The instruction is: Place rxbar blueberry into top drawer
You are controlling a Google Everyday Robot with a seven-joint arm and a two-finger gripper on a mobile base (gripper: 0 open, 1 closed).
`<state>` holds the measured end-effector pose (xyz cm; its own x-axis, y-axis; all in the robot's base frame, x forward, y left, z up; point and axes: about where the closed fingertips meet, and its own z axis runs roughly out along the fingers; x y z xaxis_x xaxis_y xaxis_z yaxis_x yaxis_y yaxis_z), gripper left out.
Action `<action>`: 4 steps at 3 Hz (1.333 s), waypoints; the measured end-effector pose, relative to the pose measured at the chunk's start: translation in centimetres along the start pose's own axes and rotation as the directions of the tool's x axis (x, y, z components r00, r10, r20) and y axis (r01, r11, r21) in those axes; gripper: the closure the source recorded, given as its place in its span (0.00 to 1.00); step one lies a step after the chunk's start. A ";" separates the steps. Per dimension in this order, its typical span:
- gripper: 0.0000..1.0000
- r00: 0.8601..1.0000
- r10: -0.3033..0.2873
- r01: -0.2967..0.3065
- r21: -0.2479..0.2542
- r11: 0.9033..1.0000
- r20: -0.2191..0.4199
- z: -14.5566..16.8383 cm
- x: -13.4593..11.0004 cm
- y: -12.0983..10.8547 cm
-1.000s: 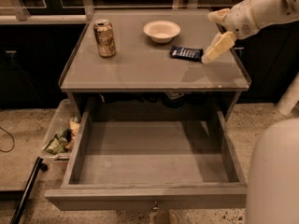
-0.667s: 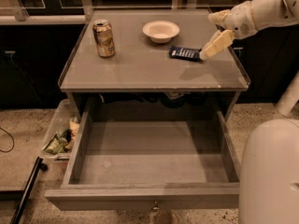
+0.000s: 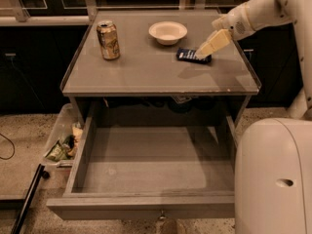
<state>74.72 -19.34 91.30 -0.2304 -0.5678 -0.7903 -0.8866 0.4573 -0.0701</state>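
The rxbar blueberry point(image 3: 191, 55) is a small dark navy bar lying flat on the grey tabletop, right of centre, below the white bowl. My gripper point(image 3: 208, 47) reaches in from the upper right, its pale fingers angled down at the bar's right end, which they partly cover. The top drawer point(image 3: 146, 206) is pulled wide open under the tabletop, with a plain grey bottom and nothing in it. Its small knob shows at the bottom edge.
A tan drink can point(image 3: 107, 40) stands at the tabletop's left rear. A white bowl point(image 3: 167, 32) sits at the rear centre. A clear bin of wrappers point(image 3: 62, 143) lies on the floor left of the drawer. My white arm point(image 3: 275, 179) fills the lower right.
The gripper has moved a little left and down toward the bar's right end. The bar, can and bowl have not moved.
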 end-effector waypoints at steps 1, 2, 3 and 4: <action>0.00 0.995 0.031 -0.030 0.012 0.999 -0.096 2.3 0.8 -0.4; 0.00 0.983 0.008 -0.002 0.036 0.999 -0.181 3.6 1.6 -1.1; 0.00 0.969 0.010 0.002 0.049 0.999 -0.246 4.6 3.6 -1.8; 0.00 0.964 0.015 -0.002 0.047 0.999 -0.264 5.0 4.8 -2.2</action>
<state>77.57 -19.63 84.60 -0.3412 -0.7217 -0.6023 -0.8662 0.4902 -0.0966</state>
